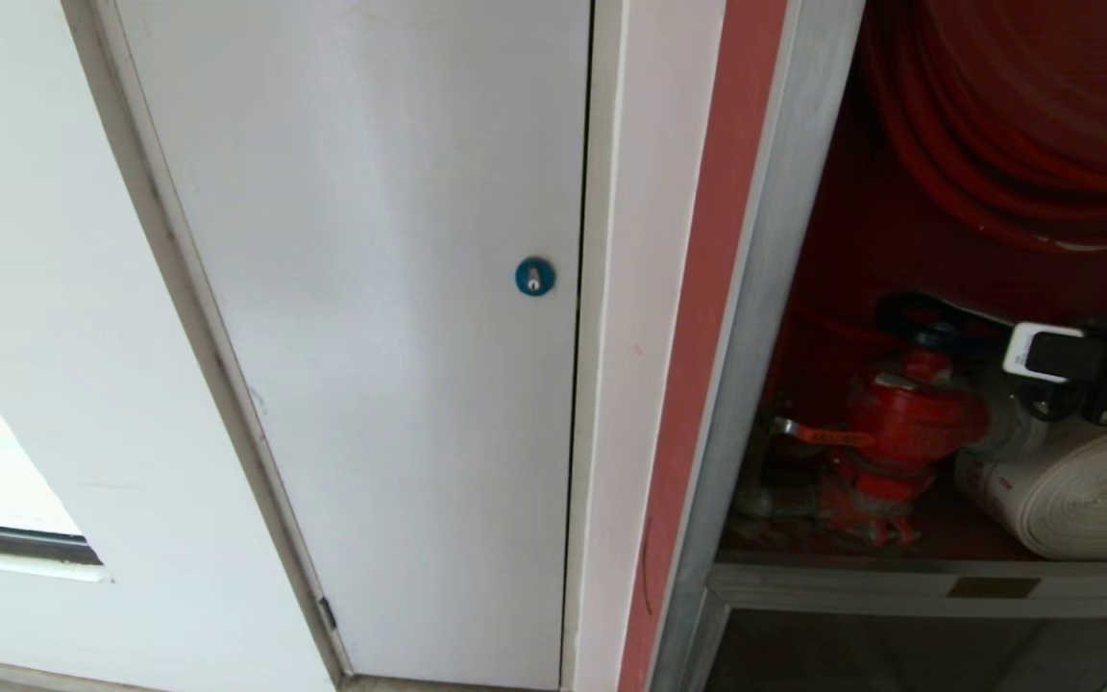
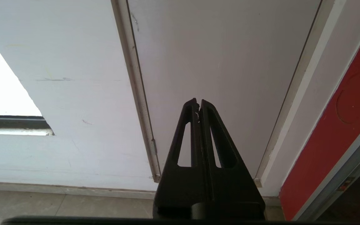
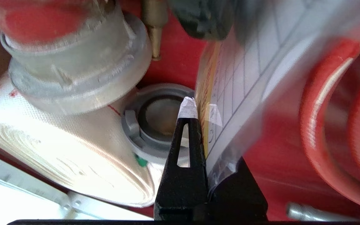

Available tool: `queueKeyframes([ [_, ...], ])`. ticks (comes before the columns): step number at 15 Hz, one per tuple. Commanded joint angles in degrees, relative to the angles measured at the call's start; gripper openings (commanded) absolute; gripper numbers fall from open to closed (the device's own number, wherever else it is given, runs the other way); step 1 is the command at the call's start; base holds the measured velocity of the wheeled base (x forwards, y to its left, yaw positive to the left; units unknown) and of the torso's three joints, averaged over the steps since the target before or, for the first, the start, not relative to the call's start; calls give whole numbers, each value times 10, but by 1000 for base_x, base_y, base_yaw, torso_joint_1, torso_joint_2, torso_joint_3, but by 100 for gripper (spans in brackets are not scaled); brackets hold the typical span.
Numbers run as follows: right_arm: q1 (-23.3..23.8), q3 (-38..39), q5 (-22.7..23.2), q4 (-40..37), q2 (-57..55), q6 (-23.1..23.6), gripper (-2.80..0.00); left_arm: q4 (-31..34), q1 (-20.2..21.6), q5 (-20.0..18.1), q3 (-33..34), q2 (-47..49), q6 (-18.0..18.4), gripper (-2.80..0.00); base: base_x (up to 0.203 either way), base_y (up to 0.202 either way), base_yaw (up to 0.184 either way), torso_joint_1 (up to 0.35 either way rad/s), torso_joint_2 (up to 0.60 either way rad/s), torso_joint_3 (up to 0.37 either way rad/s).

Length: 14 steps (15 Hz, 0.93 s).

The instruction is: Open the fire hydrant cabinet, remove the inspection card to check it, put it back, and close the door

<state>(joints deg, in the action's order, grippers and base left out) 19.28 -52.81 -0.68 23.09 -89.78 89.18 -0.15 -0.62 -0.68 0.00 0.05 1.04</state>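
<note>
The fire hydrant cabinet [image 1: 765, 288] stands open, with its red hose reel [image 1: 996, 144], red valve [image 1: 909, 413] and white rolled hose [image 1: 1082, 490] showing. Its door is out of view. My right arm's wrist [image 1: 1053, 354] reaches into the cabinet above the hose roll. In the right wrist view my right gripper [image 3: 200, 109] is shut on the inspection card [image 3: 245, 72], a glossy pale sheet with printed rows, held on edge. The far finger is hidden behind the card. My left gripper [image 2: 198, 103] is shut and empty, parked in front of the white door.
A plain white door [image 1: 371, 336] with a round blue lock [image 1: 534, 276] fills the wall left of the cabinet. A grey hose coupling [image 3: 158, 118] and the hose roll [image 3: 58, 140] lie close beside the right fingers. A smaller dark pane [image 1: 899, 654] sits below the cabinet shelf.
</note>
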Motion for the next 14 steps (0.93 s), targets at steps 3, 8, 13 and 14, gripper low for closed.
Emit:
queueKeyframes([
  [3,11,39,0,0,53,11,-280,0,0,0,4,0,-1,-280,0,0,0,0,0,0],
  [8,20,87,0,-1,133,13,-280,0,0,0,4,0,0,-280,0,0,0,0,0,0],
  [13,21,139,17,-18,246,28,-280,0,0,0,4,0,0,-280,0,0,0,0,0,0],
  [14,20,142,26,-36,270,31,-280,0,0,0,4,0,0,-280,0,0,0,0,0,0],
])
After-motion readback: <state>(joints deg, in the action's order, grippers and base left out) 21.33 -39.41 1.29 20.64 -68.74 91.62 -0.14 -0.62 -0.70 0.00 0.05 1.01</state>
